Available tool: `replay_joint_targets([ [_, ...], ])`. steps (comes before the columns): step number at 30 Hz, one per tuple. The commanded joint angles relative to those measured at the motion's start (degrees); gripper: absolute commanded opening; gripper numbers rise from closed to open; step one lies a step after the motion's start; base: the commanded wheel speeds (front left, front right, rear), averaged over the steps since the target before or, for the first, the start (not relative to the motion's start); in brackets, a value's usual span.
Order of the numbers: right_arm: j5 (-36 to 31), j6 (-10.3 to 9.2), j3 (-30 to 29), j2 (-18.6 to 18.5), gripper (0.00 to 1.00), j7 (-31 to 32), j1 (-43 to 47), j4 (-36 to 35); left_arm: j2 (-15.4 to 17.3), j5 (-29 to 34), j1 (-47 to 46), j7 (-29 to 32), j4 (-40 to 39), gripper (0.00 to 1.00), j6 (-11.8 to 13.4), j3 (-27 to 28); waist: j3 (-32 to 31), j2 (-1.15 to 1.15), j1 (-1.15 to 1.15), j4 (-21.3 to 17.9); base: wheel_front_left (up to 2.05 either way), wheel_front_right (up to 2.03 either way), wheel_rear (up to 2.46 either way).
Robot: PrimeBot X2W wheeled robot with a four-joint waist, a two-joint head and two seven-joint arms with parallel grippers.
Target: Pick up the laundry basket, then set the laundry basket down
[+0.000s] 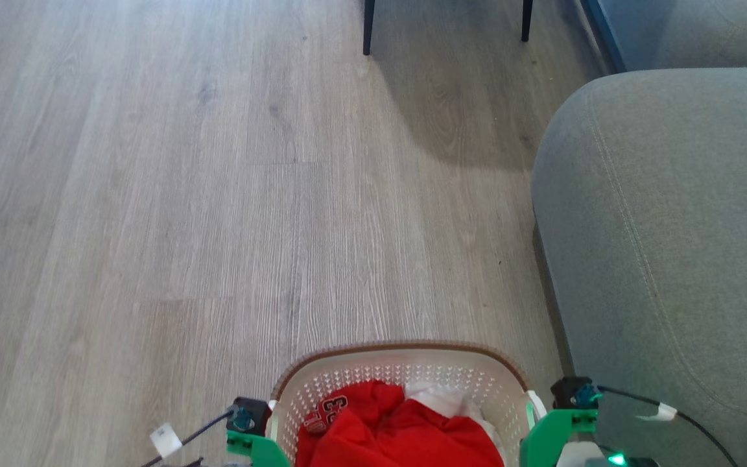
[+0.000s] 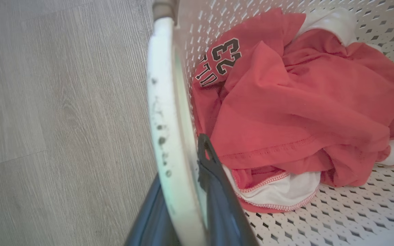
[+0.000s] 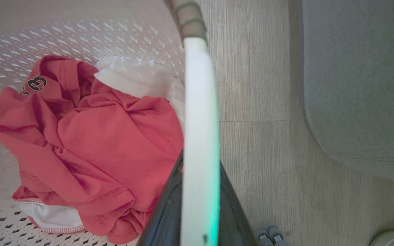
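The laundry basket (image 1: pixel 406 350), cream-white and perforated with a brown braided rim, sits at the bottom centre of the head view between my two arms. A red jersey (image 2: pixel 286 102) marked 23 and a white garment (image 3: pixel 132 77) lie inside it. My left gripper (image 2: pixel 183 177) is shut on the basket's left white handle (image 2: pixel 164 102), with one dark finger on each side. My right gripper (image 3: pixel 200 184) is shut on the right white handle (image 3: pixel 198 119) in the same way. The basket appears held off the floor.
A grey sofa arm (image 1: pixel 665 246) stands close on the right of the basket. Two dark furniture legs (image 1: pixel 367 29) stand far ahead. Grey wood floor (image 1: pixel 218 194) stretches ahead and to the left. A pale round object (image 3: pixel 393 239) lies on the floor below the sofa.
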Motion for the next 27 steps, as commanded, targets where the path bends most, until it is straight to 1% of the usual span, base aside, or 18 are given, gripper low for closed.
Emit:
replay_joint_targets([
  [1,0.51,-0.03,1.01,-0.59,0.0,-1.16,-0.67,-0.63,1.5,-0.13,-1.14,-0.42,0.28,0.0,-0.03,0.21,-0.25,0.0,0.01,0.09,0.0,0.0,0.0],
  [17,5.29,-0.03,6.53,-0.59,0.0,-2.1,-0.65,0.27,1.5,-1.25,-0.51,-0.55,1.07,0.0,-0.05,-1.34,-1.43,0.0,0.01,-0.31,0.0,0.0,0.0],
  [27,7.66,-0.03,8.86,-0.59,0.0,-2.74,-1.15,0.62,1.5,-2.03,-0.62,-0.82,1.29,0.0,-0.01,-1.93,-1.37,0.0,0.01,-0.56,0.0,0.0,0.0],
])
